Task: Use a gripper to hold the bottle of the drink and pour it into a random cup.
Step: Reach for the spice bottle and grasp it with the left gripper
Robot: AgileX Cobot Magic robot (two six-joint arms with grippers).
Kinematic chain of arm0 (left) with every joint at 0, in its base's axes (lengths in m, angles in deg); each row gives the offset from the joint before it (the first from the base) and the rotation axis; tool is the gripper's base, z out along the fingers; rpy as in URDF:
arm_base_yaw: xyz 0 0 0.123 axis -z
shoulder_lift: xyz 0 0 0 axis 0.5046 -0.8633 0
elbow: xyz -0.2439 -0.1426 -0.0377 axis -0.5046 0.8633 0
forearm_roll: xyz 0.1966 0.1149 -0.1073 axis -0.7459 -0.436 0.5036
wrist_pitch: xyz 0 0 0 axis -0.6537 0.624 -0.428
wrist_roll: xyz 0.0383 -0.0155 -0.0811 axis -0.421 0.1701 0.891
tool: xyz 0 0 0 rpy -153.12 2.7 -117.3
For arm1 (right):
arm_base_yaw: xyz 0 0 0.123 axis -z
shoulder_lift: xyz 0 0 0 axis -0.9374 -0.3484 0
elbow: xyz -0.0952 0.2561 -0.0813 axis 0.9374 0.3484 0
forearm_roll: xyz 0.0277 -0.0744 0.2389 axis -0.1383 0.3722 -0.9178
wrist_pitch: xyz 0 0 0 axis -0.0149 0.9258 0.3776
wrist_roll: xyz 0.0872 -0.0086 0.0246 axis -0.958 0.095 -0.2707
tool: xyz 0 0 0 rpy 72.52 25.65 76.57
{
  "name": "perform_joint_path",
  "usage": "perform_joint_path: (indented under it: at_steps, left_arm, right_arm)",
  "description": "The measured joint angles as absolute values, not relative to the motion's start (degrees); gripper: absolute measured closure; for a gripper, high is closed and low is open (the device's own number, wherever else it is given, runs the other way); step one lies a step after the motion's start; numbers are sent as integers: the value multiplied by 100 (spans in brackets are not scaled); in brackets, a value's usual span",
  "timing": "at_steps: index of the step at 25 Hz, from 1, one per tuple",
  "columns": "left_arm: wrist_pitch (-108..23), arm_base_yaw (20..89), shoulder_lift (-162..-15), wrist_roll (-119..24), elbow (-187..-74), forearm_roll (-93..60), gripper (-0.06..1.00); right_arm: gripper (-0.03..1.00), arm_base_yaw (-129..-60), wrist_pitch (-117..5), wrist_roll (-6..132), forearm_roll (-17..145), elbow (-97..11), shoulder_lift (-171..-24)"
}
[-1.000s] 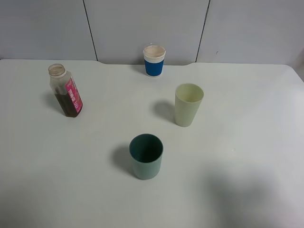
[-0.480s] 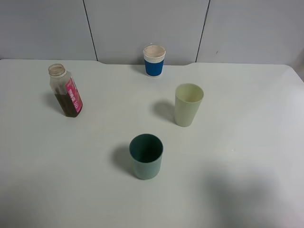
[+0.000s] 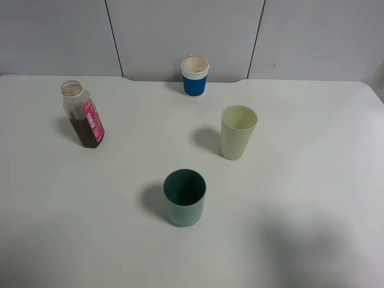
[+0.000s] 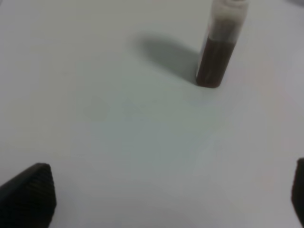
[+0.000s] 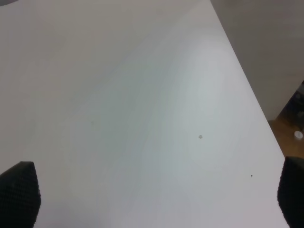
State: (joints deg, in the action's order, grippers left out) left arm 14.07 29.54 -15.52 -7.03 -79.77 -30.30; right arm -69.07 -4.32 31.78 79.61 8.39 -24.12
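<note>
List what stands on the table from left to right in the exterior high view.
The bottle of the drink → dark teal cup → pale yellow-green cup. The blue-and-white paper cup is left out: far back, it shares the teal cup's stretch across the picture.

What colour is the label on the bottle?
Pink-magenta label on the bottle; clearest in the exterior high view.

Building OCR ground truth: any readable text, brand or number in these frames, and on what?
Bottle label: white print on pink, too small to read.
Blue cup, pale cup, teal cup: no text visible.
Wrist views: blurred, nothing readable.
</note>
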Motion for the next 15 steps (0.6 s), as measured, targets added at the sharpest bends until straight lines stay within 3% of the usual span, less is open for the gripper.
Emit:
perform_joint_path:
  at_steps: [4,15]
  left_arm:
    - [1203,2954,-1906,-666,-8019,-3064,-4]
    - [-1284,2954,-3641,-666,-8109,-2859,-4]
  right_arm:
    - [-3,-6907,-432,3178,7961,839,-2412]
    - [-3,-6907,-432,3178,7961,839,-2412]
